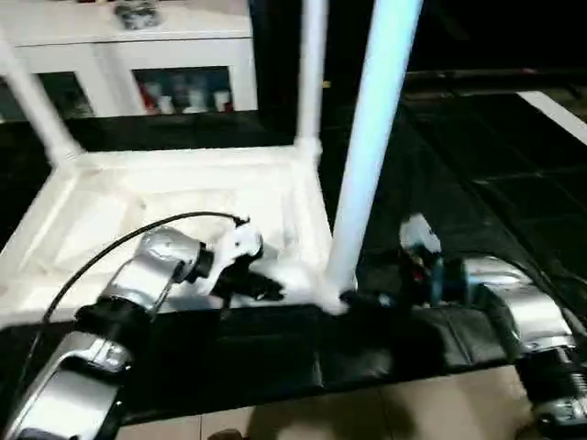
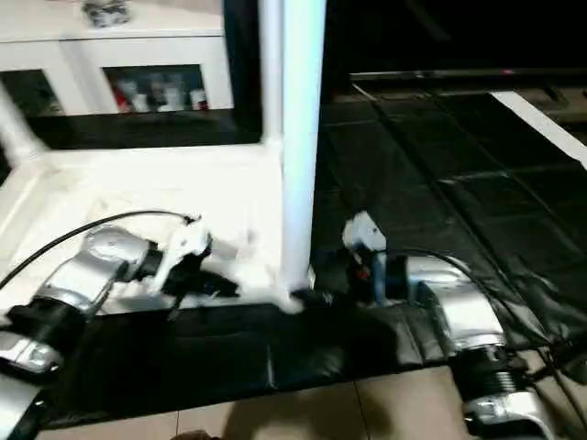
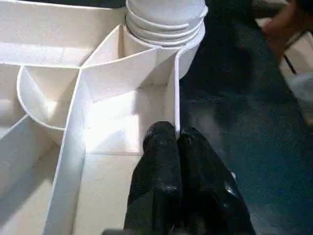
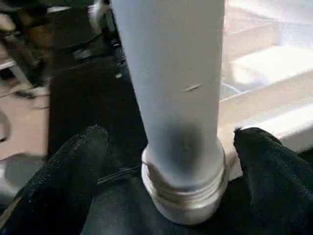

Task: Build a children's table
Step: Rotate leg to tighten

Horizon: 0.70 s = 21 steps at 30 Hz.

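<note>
The children's table top (image 1: 119, 202) lies upside down on a black mat, its ribs facing up. Three white legs stand in its corner sockets: one at the near right corner (image 1: 367, 156), one at the far right (image 1: 312, 73) and one at the far left (image 1: 41, 110). My left gripper (image 3: 176, 139) is shut on the top's thin rim wall, close to the near right socket (image 3: 164, 29). My right gripper (image 4: 171, 147) is open at the base of the near right leg (image 4: 171, 73), one black finger (image 4: 73, 161) on each side, apart from it.
A white cabinet with glass doors (image 1: 138, 55) stands behind the table top. The black mat (image 1: 477, 183) spreads to the right, with a white strip (image 1: 555, 115) at its far right. Tiled floor (image 1: 367, 412) begins at the mat's near edge.
</note>
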Motion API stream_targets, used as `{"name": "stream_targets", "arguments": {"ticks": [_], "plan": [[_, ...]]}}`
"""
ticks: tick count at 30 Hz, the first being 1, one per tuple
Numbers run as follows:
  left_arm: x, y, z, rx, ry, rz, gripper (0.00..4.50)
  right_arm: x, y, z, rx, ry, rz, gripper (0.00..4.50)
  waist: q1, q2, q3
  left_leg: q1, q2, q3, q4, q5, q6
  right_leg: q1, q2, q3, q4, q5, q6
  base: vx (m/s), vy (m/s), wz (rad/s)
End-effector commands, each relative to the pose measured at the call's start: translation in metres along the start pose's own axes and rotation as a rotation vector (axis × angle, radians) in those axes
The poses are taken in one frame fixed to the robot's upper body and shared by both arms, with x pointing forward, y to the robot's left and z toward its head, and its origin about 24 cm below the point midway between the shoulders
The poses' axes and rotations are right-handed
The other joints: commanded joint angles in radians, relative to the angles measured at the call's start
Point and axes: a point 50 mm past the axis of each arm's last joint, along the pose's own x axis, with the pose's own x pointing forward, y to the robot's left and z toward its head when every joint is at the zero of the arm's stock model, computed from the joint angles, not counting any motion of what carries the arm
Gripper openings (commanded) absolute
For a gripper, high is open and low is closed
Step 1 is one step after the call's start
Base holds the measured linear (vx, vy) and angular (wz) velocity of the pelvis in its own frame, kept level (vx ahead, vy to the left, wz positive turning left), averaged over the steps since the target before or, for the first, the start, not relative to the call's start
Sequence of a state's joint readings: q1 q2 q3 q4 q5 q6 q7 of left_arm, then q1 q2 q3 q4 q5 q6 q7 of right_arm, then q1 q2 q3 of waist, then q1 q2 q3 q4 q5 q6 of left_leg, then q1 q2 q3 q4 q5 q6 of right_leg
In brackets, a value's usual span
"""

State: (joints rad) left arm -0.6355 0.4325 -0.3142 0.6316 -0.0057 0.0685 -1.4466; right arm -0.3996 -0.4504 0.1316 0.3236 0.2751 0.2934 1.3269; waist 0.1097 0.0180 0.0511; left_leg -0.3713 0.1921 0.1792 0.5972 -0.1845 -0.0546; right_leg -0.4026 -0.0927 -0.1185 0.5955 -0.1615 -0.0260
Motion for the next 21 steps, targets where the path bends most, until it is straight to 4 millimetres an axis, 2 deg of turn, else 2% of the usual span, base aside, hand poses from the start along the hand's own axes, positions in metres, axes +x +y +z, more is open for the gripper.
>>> {"name": "stream_targets", "arguments": {"ticks": [1, 3, 5, 8, 11, 14, 19, 20, 21], "plan": [[0.004, -0.0037, 0.0116, 0.082, 0.009, -0.085, 0.0, -0.0001, 0.0015, 0.005, -0.014, 0.01, 0.047, 4.39, -0.002, -0.01, -0.068, 0.018, 0.051, -0.009, -0.069, -0.196, 0.057, 0.051, -0.072, 0.062, -0.075, -0.308, -0.185, 0.0, 0.0, 0.0], [0.0034, -0.0057, 0.0106, 0.098, 0.028, -0.116, 0.0, 0.0001, 0.0011, 0.0048, -0.014, 0.023, 0.073, 4.24, 0.001, -0.011, -0.068, 0.021, 0.051, -0.008, -0.069, -0.199, 0.051, 0.048, -0.073, 0.063, -0.075, -0.315, -0.184, 0.0, 0.0, 0.0], [0.0033, -0.0066, 0.0104, 0.109, 0.037, -0.131, 0.0, 0.0005, 0.0003, 0.0043, -0.006, 0.032, 0.086, 4.14, 0.001, -0.013, -0.069, 0.017, 0.051, -0.01, -0.07, -0.193, 0.05, 0.051, -0.072, 0.062, -0.072, -0.304, -0.185, 0.0, 0.0, 0.0], [0.0022, -0.0076, 0.0097, 0.122, 0.053, -0.147, 0.0, 0.0, 0.001, 0.0042, 0.005, 0.048, 0.13, 3.73, 0.003, -0.013, -0.069, 0.017, 0.051, -0.01, -0.069, -0.189, 0.049, 0.052, -0.072, 0.062, -0.071, -0.302, -0.184, 0.0, 0.0, 0.0], [0.0015, -0.0074, 0.0093, 0.126, 0.058, -0.145, 0.0, 0.0, 0.0014, 0.0049, 0.007, 0.047, 0.146, 3.61, 0.004, -0.016, -0.071, 0.014, 0.05, -0.009, -0.068, -0.175, 0.052, 0.054, -0.072, 0.063, -0.067, -0.278, -0.188, 0.0, 0.0, 0.0], [0.0011, -0.0076, 0.0089, 0.127, 0.058, -0.145, 0.0, 0.0003, 0.0016, 0.0052, 0.006, 0.045, 0.152, 3.43, 0.004, -0.015, -0.071, 0.014, 0.05, -0.01, -0.068, -0.17, 0.053, 0.054, -0.073, 0.062, -0.067, -0.281, -0.188, 0.0, 0.0, 0.0], [0.0011, -0.008, 0.008, 0.128, 0.059, -0.148, 0.0, 0.0037, 0.0006, 0.0052, 0.001, 0.033, 0.158, 2.88, 0.005, -0.016, -0.072, 0.014, 0.05, -0.01, -0.068, -0.174, 0.049, 0.054, -0.073, 0.062, -0.067, -0.283, -0.189, 0.0, 0.0, 0.0], [0.001, -0.0081, 0.008, 0.129, 0.059, -0.148, 0.0, 0.005, 0.0006, 0.0055, 0.0, 0.026, 0.161, 2.88, 0.005, -0.016, -0.072, 0.014, 0.05, -0.01, -0.067, -0.171, 0.049, 0.054, -0.073, 0.062, -0.067, -0.281, -0.189, 0.0, 0.0, 0.0], [0.001, -0.0082, 0.0079, 0.129, 0.058, -0.148, 0.0, 0.0057, 0.0007, 0.0058, -0.001, 0.023, 0.161, 2.67, 0.004, -0.016, -0.072, 0.014, 0.05, -0.01, -0.068, -0.171, 0.048, 0.054, -0.073, 0.062, -0.066, -0.277, -0.19, 0.0, 0.0, 0.0]]}}
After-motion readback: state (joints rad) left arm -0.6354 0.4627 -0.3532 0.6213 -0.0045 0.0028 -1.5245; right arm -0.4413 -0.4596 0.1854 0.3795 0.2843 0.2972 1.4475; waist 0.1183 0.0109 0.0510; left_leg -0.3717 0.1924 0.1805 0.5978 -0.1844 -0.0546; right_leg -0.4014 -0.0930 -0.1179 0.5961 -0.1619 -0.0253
